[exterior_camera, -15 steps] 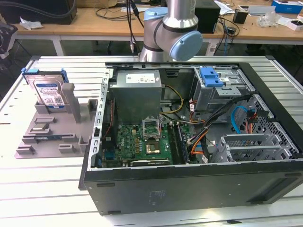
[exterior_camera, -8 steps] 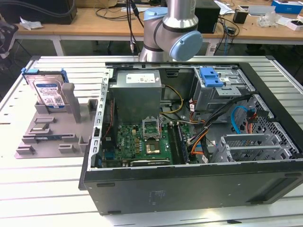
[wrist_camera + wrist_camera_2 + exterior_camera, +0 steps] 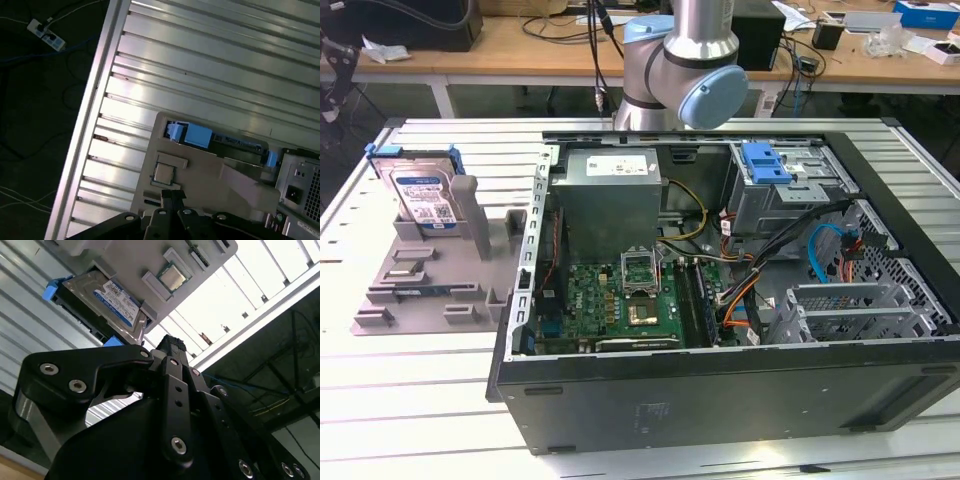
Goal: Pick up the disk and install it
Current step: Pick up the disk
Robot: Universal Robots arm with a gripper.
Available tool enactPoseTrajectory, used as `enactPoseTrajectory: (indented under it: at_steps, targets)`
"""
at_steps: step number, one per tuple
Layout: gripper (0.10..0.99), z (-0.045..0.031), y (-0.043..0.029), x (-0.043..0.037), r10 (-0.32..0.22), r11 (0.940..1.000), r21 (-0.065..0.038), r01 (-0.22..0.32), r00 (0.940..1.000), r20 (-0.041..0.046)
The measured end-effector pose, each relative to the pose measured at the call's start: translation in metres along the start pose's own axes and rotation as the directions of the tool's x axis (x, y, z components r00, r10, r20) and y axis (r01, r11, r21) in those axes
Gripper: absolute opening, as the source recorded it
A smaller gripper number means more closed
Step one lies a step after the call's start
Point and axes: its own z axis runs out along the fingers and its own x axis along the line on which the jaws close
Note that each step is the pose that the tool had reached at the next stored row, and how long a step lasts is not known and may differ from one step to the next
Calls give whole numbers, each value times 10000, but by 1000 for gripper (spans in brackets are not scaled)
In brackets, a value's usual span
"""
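The slatted table (image 3: 420, 400) is carrying everything: an open case (image 3: 720, 400) is lying on its side toward the exterior view's right edge, and a grey tray (image 3: 430, 280) is sitting just beside it toward the left edge. The arm (image 3: 690, 70) is rising behind the case, at the table's far edge. Inside the case, a power supply (image 3: 610, 190) is sitting at the far wall and a drive cage (image 3: 790, 190) is occupying the far corner. The disk (image 3: 423, 195) is standing on edge in a slot at the tray's far corner, label facing out, its upper part projecting free in its blue bracket. In both wrist views the gripper (image 3: 170, 345) (image 3: 173, 194) is hanging near the tray, apart from the disk (image 3: 107, 297) (image 3: 235, 146) – its jaws are looking drawn together, gripping nothing. The disk is likely handling as dense, rigid and smooth-sided, and intolerant of knocks – so a firm pinch on the exposed metal body seems safer than on the thin bracket, which may be flexing under load.
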Motion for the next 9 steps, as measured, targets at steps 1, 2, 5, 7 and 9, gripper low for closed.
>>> enactPoseTrajectory:
  at_steps: [1, 2, 5, 7, 9]
  targets:
    - [106, 0, 0, 0, -202, 9998, -5, 202, 9998, -2]
    - [106, 0, 0, 0, -429, 9991, -9, 429, 9991, -3]
    - [106, 0, 0, 0, -866, 9962, -19, 866, 9962, -6]
    - [106, 0, 0, 0, -1146, 9934, -26, 1146, 9934, -8]
    - [106, 0, 0, 0, -1624, 9867, -36, 1624, 9867, -9]
